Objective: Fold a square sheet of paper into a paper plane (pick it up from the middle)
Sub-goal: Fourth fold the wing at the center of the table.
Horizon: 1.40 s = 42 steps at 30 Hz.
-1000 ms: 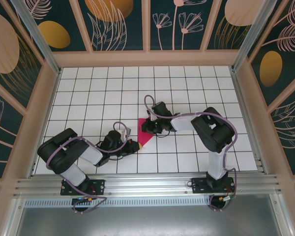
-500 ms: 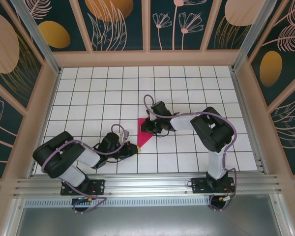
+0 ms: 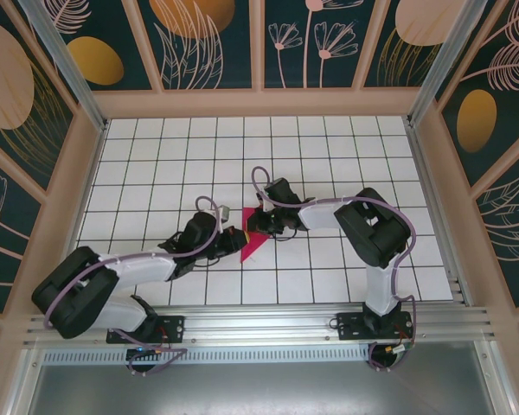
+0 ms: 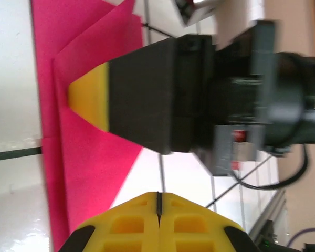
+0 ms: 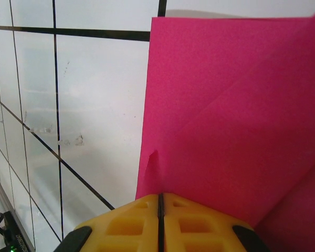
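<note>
The desk (image 3: 156,156) is a white tiled grid with black lines, and both arms are bolted at its near edge.

The right arm (image 3: 376,229) rises from its base toward the near right corner and bends at a bulky elbow. Its forearm runs level to the left, toward the middle of the desk, with the wrist tipped down at the end.

The left arm (image 3: 112,277) has its shoulder swung out toward the near left corner. From there it stretches low and nearly straight, to the right and away from the near edge, so the two wrists almost meet.

The sheet of paper (image 3: 253,245) lies flat near the middle of the desk, a little closer to the near edge than to the far one. It is part-folded into a pointed shape. Overlapping flaps and a diagonal crease show in the right wrist view (image 5: 226,105), and the point aims toward the near edge.

The right gripper (image 5: 160,210) has its yellow fingertips slightly apart. It is set down on the paper just inside one straight edge, where a small pucker shows. In the left wrist view its black body and yellow tip (image 4: 86,97) rest on the paper (image 4: 94,157).

The left gripper (image 4: 158,202) has its fingers closed flush. It sits just beside the paper's edge, and I cannot tell whether it touches.
</note>
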Motion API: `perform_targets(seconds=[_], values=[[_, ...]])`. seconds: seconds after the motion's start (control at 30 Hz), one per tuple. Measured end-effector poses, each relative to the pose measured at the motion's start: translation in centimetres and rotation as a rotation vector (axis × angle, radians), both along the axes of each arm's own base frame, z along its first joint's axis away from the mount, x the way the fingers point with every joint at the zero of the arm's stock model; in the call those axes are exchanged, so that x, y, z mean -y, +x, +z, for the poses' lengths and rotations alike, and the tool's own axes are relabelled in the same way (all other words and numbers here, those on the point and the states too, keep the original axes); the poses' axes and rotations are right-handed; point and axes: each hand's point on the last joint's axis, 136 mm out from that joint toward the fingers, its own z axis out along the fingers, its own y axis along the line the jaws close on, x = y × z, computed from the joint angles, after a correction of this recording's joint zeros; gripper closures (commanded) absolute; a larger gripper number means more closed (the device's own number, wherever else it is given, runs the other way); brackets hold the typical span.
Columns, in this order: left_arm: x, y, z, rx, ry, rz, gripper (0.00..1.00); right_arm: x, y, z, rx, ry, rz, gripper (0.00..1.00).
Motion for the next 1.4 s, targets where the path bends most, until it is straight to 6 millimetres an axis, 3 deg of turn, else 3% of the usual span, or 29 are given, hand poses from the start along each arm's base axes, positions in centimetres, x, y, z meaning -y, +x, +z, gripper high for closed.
perform_targets(seconds=[0.13,0.43,0.83,1.1,1.27,1.4], values=[[-0.2,0.1,-3.0,-0.057,0.069,0.006,0.98,0.0,0.0,0.0,0.003,-0.002,-0.001,0.89],[-0.2,0.4,-5.1,-0.091,0.117,0.010,0.99,0.0,0.0,0.0,0.004,-0.003,-0.002,0.89],[-0.3,0.3,-5.3,-0.073,0.109,0.004,1.00,0.1,0.3,0.4,0.019,-0.036,-0.016,0.86],[-0.3,0.4,-5.4,-0.068,0.107,0.006,1.00,3.2,2.2,4.1,0.107,-0.006,-0.112,0.86],[-0.2,0.4,-5.3,-0.067,0.107,0.001,1.00,1.7,0.9,4.4,0.106,0.027,-0.057,0.87],[-0.2,0.4,-5.3,-0.066,0.107,-0.003,1.00,0.3,-0.5,3.1,0.078,0.030,-0.009,0.88]])
